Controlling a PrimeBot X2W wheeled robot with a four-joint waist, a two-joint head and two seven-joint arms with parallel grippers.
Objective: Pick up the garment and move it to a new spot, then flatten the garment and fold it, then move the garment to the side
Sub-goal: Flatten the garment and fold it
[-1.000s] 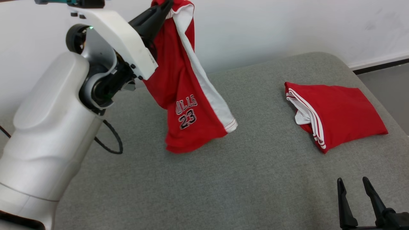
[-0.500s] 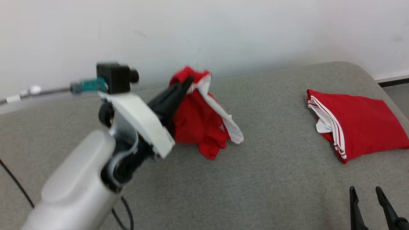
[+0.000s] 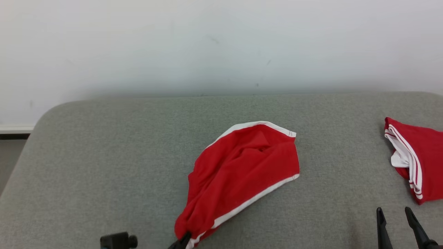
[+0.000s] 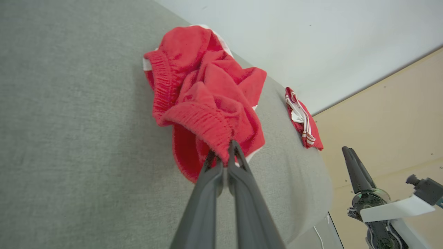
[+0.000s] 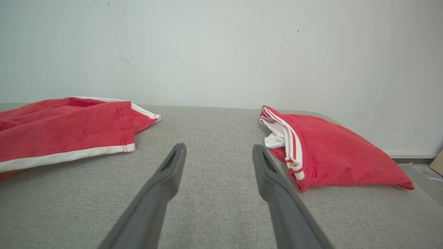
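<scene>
Hanging in the air from the raised left arm a second ago, the red shorts [image 3: 242, 169] with white trim are now lying crumpled on the middle of the grey padded surface [image 3: 104, 173]; the head camera has also been shifting. The left gripper [image 4: 225, 148] is pinching the elastic waistband at the shorts' near end, with its fingers pressed together on the cloth. From that grip the shorts are stretching away and to the right, so their long axis is running diagonally toward the far hem. The right gripper [image 3: 394, 216] is hovering empty at the near right with its fingers spread. It is sitting somewhat nearer that free hem, which likely makes it the arm for flattening. Counting: two red garments, these shorts and one folded red garment [image 3: 422, 162] lying well apart at the right, and two grippers.
</scene>
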